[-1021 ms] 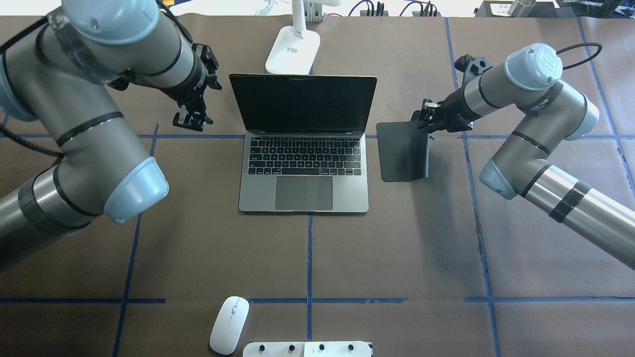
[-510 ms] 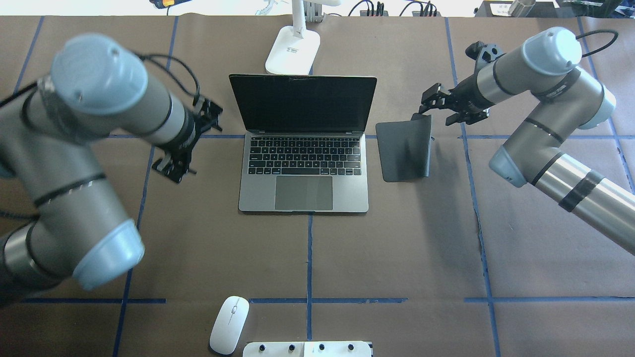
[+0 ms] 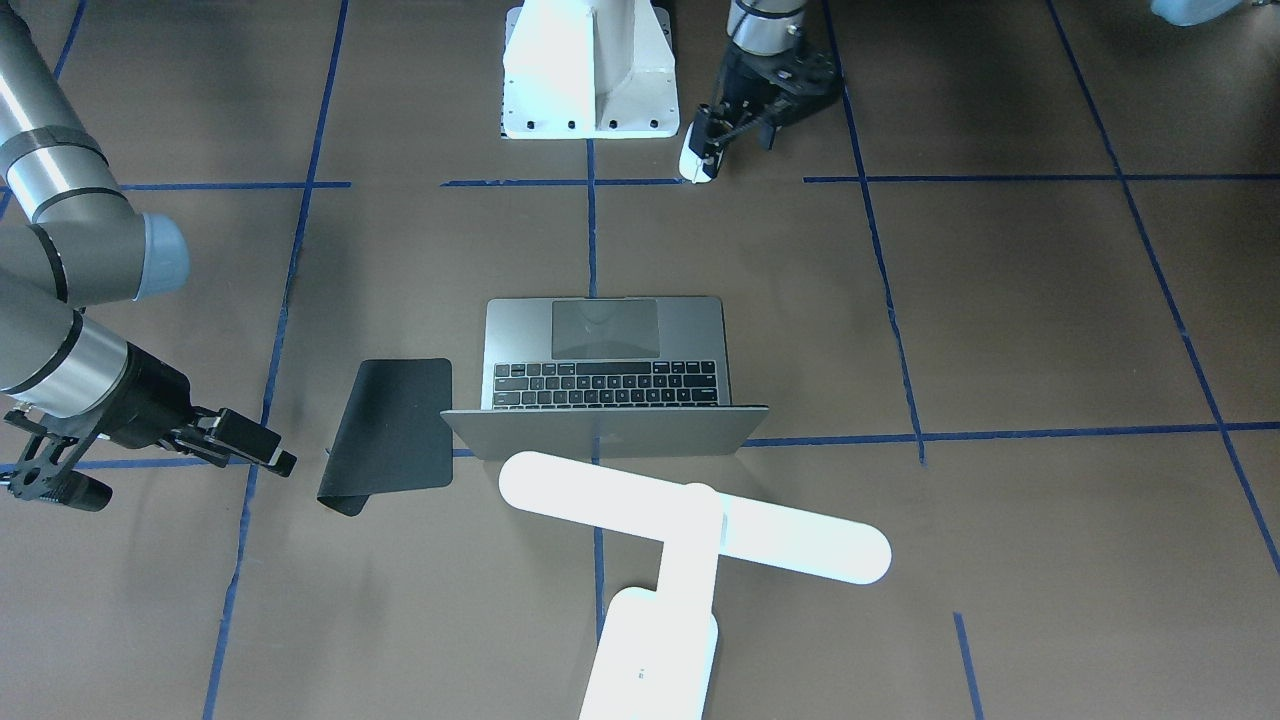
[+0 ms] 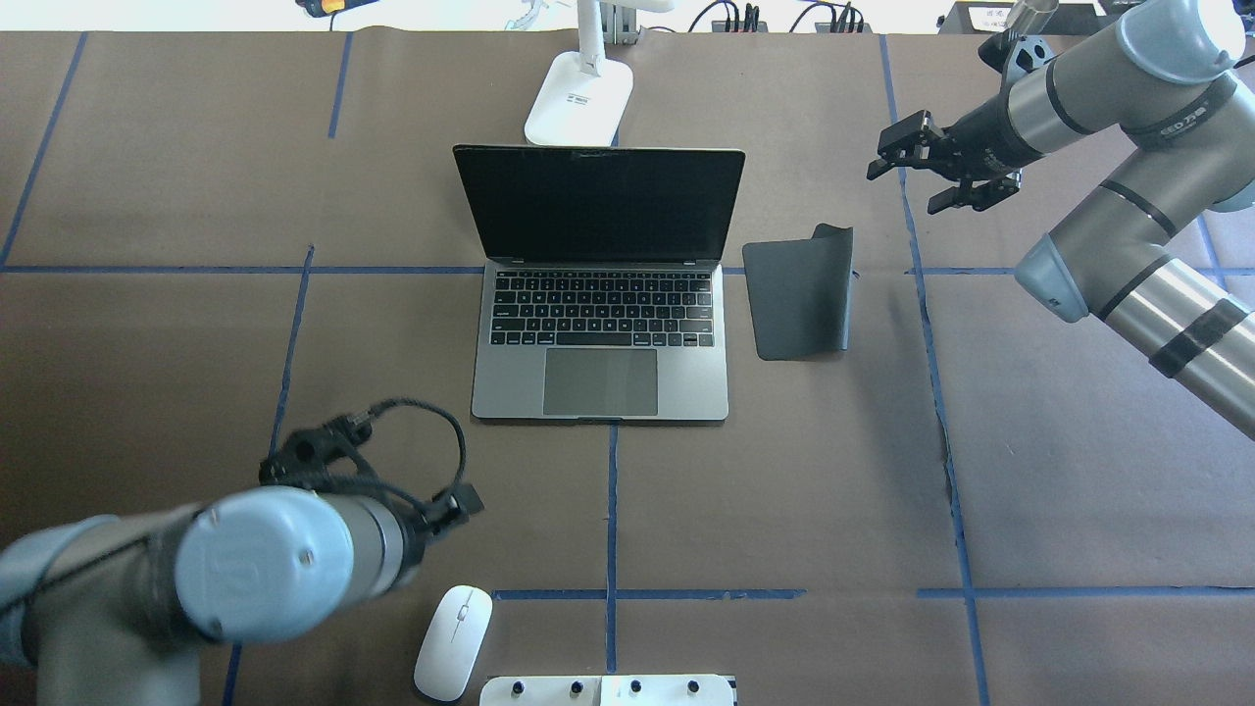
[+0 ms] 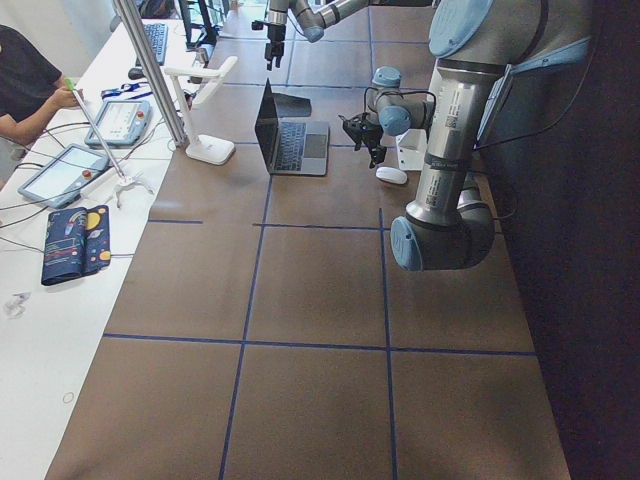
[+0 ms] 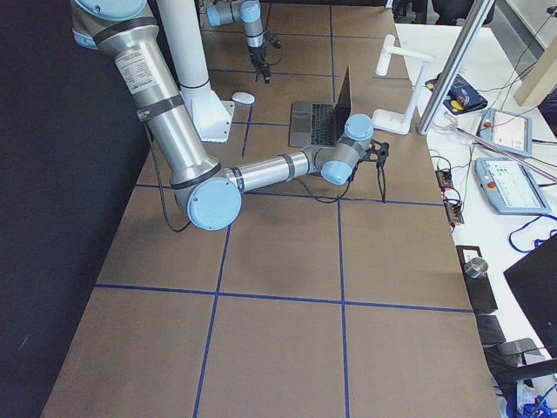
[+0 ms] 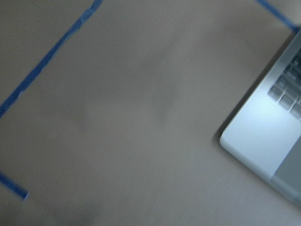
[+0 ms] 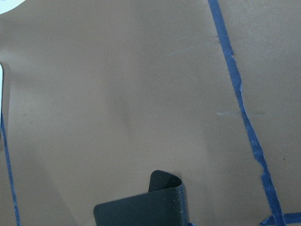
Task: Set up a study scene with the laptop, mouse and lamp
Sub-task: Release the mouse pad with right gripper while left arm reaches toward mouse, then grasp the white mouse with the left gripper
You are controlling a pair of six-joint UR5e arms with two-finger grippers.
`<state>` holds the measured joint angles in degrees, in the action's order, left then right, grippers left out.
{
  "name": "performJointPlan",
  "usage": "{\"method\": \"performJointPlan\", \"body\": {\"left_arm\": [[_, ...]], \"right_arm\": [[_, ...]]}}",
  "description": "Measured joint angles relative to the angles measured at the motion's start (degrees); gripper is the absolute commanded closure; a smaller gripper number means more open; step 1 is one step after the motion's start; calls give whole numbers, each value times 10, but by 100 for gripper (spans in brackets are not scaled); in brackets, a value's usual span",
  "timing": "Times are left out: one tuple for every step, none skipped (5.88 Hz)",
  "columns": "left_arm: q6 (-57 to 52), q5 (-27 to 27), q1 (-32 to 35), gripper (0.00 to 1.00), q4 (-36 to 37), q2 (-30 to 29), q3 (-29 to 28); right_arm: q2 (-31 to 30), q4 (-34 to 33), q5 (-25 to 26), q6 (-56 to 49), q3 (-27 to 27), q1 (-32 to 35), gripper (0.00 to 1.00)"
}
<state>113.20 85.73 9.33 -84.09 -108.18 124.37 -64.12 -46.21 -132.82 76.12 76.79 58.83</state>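
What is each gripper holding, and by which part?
Nothing. The right gripper is open and empty; the left gripper hangs above the small white oval mouse, apart.

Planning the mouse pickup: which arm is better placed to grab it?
Left. The left pincer hovers by the small white oval mouse; the right pincer is far off, beyond the flat black mat.

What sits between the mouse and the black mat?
The laptop: a straight line from the mouse to the mat seems to clip its front corner nearest the mat. Nothing else visible lies between them.
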Motion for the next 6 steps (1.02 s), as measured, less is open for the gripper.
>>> {"method": "performJointPlan", "body": {"left_arm": [[-54,-38,-32,0,-2,0,1],[-163,-33,-44,0,-3,1,0],[-242,-21,-50,0,-5,3,-2],[-304,-5,-53,0,-6,2,-2],[-384,24,-49,0,-5,0,-2],[-447,49,-38,0,-5,-1,-10]], "right_arm": [[0,0,0,0,0,3,0],[0,0,0,0,0,4,0],[0,0,0,0,0,5,0],[0,0,0,0,0,5,0],[-1,0,0,1,0,6,0],[-1,0,0,1,0,6,0]]}}
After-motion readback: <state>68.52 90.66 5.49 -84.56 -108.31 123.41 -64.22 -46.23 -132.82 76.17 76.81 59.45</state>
